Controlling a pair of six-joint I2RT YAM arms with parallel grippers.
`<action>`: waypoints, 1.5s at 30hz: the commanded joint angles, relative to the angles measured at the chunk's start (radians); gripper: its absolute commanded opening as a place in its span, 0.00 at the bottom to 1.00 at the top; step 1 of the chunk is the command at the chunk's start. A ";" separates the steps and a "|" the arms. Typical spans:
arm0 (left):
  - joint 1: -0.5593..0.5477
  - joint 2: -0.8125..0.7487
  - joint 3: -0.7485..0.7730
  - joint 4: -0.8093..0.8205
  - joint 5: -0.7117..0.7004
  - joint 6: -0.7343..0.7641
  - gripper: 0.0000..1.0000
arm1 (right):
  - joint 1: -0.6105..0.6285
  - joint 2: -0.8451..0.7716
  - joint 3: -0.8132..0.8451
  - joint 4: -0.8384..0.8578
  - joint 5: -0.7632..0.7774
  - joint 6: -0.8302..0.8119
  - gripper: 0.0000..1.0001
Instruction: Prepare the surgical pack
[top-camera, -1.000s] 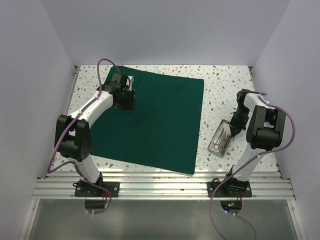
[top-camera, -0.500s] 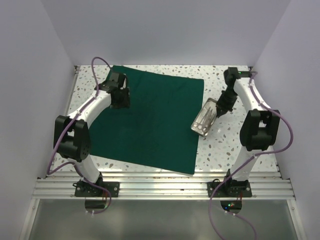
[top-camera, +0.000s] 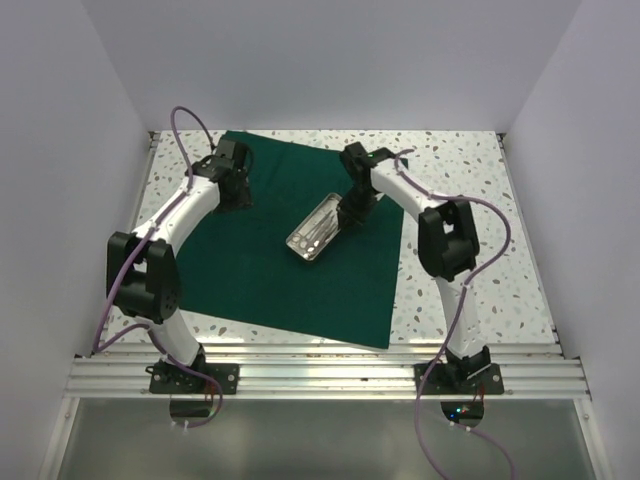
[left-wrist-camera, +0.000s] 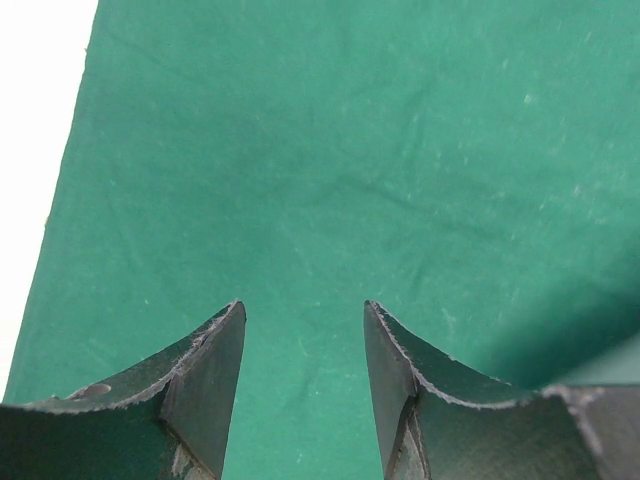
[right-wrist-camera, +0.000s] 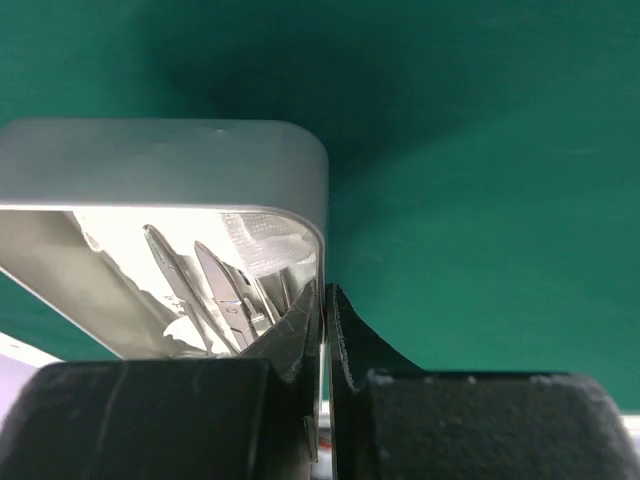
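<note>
The dark green drape (top-camera: 260, 270) lies spread flat on the speckled table (top-camera: 470, 200), a large, nearly square cloth with only faint creases, its corner at 11 o'clock reaching almost to the table's far-left edge. Over the middle of the cloth is the tray (top-camera: 312, 233), small, shiny and rectangular with rounded corners, its long axis running from 1 o'clock to 7 o'clock in the overhead view. The right end effector (right-wrist-camera: 325, 300) is pinched tight on the tray's wall at the 1 o'clock end, one finger inside and one outside. Inside the tray, thin steel instruments (right-wrist-camera: 222, 292) lie side by side with a bit of white gauze (right-wrist-camera: 262, 243) behind them; whether the tray's base touches the cloth cannot be told. The left end effector (left-wrist-camera: 303, 335) hangs over the drape at about 10 o'clock from the tray, fingers spread apart and holding nothing.
</note>
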 joint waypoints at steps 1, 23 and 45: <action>0.010 0.001 0.072 -0.013 -0.049 -0.026 0.55 | 0.066 0.051 0.123 0.052 0.029 0.230 0.00; 0.019 0.168 0.205 -0.031 0.047 0.032 0.55 | 0.161 0.139 0.234 0.027 0.063 0.165 0.46; 0.019 0.484 0.325 -0.088 0.128 0.086 0.00 | -0.190 0.251 0.270 0.319 -0.115 -0.776 0.00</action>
